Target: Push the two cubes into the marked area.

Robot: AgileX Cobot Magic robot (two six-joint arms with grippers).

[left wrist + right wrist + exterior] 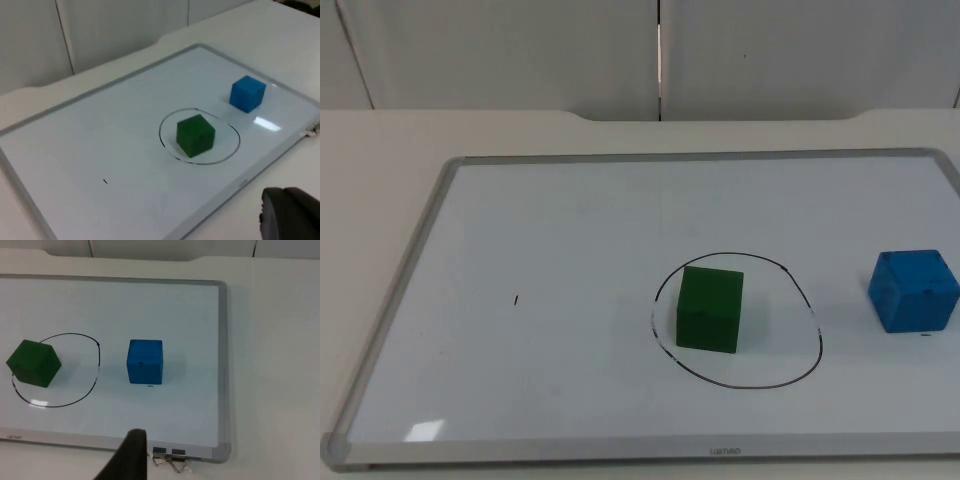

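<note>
Lying flat on table: whiteboard (pixel 520 230). Drawn on it: circle (pixel 817 345), holding green cube (pixel 710 308). Left outside, well right of the ring: blue cube (pixel 914 290). Advised: low, square push leftward by right gripper (pixel 131 455). Left gripper (pixel 290 215) waiting. Jaw state: cannot tell.

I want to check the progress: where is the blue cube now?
In the top view the blue cube sits on the whiteboard near its right edge, outside the drawn circle that holds the green cube.
</note>
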